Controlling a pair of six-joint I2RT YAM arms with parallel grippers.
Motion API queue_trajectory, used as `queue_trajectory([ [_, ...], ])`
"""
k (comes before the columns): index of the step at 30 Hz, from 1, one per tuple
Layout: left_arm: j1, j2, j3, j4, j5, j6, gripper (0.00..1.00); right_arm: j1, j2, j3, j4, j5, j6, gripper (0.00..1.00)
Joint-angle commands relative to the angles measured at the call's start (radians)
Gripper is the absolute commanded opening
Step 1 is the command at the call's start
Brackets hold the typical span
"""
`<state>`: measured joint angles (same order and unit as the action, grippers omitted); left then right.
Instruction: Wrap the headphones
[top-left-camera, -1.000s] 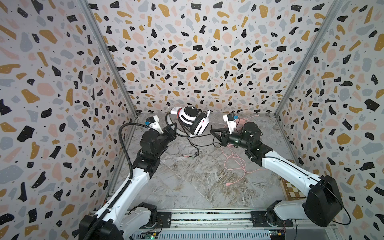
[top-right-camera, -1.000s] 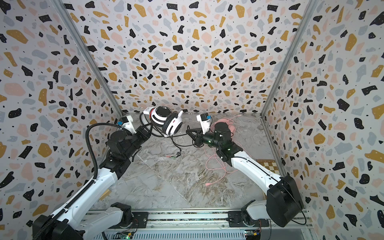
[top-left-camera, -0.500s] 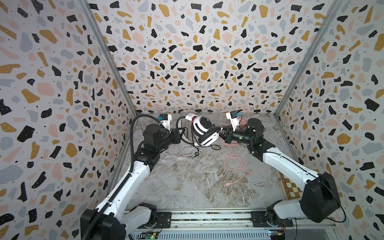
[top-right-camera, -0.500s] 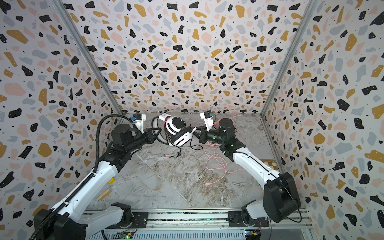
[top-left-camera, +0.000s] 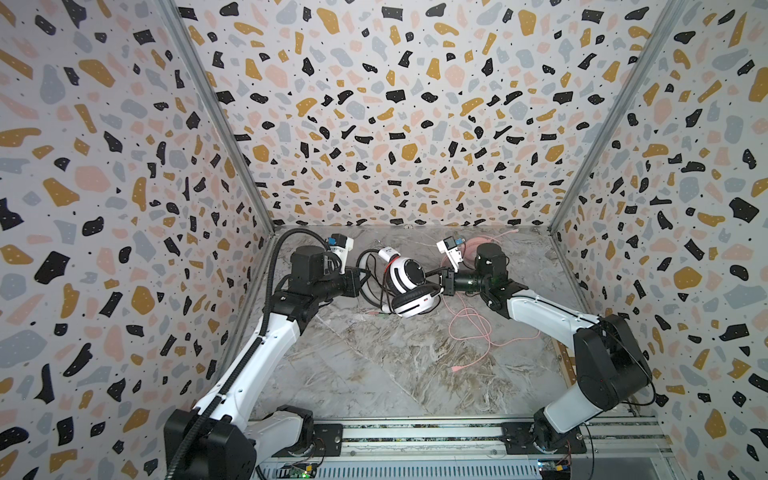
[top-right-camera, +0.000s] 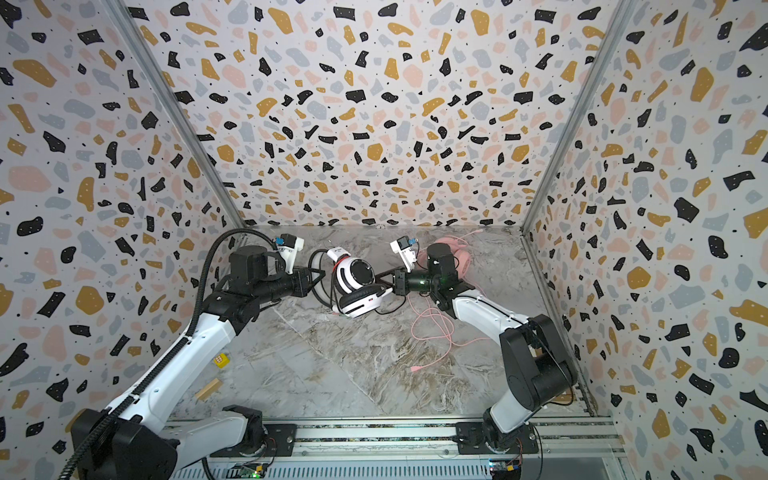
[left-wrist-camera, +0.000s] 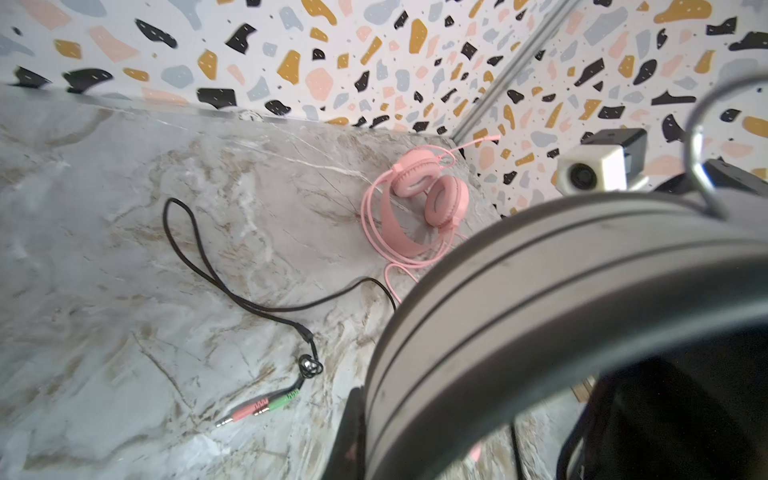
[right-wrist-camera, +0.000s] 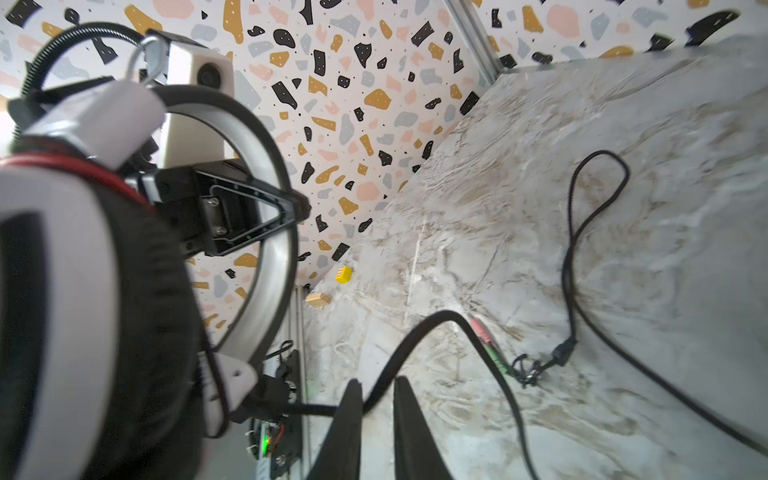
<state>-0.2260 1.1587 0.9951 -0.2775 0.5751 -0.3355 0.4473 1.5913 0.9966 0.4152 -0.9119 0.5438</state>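
Observation:
The white headphones (top-left-camera: 409, 274) with black ear pads hang above the table between both arms. My left gripper (top-left-camera: 365, 282) is shut on their white band (right-wrist-camera: 274, 266), which fills the left wrist view (left-wrist-camera: 540, 299). Their black cable (right-wrist-camera: 569, 266) trails in loops over the marble to pink and green plugs (left-wrist-camera: 257, 409). My right gripper (right-wrist-camera: 377, 384) is open a little, close by the lower ear cup, and the black cable runs loosely through the gap between its fingers. The pink headphones (left-wrist-camera: 419, 191) lie at the back right, partly hidden behind the right arm in both top views. Their pink cable (top-left-camera: 469, 328) sprawls forward.
A small yellow block (top-right-camera: 221, 360) and a wooden block (top-right-camera: 208, 389) lie near the left wall by the left arm. Patterned walls close in the back and both sides. The arms' mounting rail (top-left-camera: 415, 436) runs along the front edge.
The left gripper has lowered the white headphones and carried them right, toward the middle. The right gripper followed up to the ear cup, and its jaws have parted from the black cable.

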Motion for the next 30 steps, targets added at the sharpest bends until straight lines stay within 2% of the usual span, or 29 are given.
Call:
queue_trajectory([
  [1, 0.015, -0.024, 0.016, -0.002, 0.141, -0.033, 0.0, -0.024, -0.033, -0.001, -0.056, -0.005, -0.059, 0.34],
  [3, 0.027, -0.031, 0.025, -0.028, 0.148, -0.022, 0.0, -0.024, -0.054, -0.009, -0.132, 0.003, -0.108, 0.42],
  [7, 0.051, -0.054, 0.036, -0.048, 0.167, -0.025, 0.0, -0.029, -0.075, -0.025, -0.28, 0.119, -0.182, 0.43],
  [12, 0.053, -0.069, 0.056, -0.099, 0.168, -0.02, 0.0, -0.045, 0.034, 0.044, -0.49, 0.423, -0.295, 0.45],
  [16, 0.057, -0.086, 0.055, -0.13, 0.161, -0.009, 0.0, -0.013, 0.168, 0.103, -0.538, 0.472, -0.338, 0.49],
  [21, 0.062, -0.097, 0.053, -0.144, 0.154, -0.007, 0.0, 0.113, 0.272, 0.209, -0.621, 0.646, -0.383, 0.53],
  [24, 0.066, -0.105, 0.049, -0.135, 0.152, -0.013, 0.0, 0.151, 0.308, 0.254, -0.667, 0.715, -0.407, 0.54],
  [30, 0.077, -0.116, 0.005, -0.065, 0.123, -0.043, 0.0, 0.23, 0.328, 0.234, -0.672, 0.741, -0.408, 0.54],
])
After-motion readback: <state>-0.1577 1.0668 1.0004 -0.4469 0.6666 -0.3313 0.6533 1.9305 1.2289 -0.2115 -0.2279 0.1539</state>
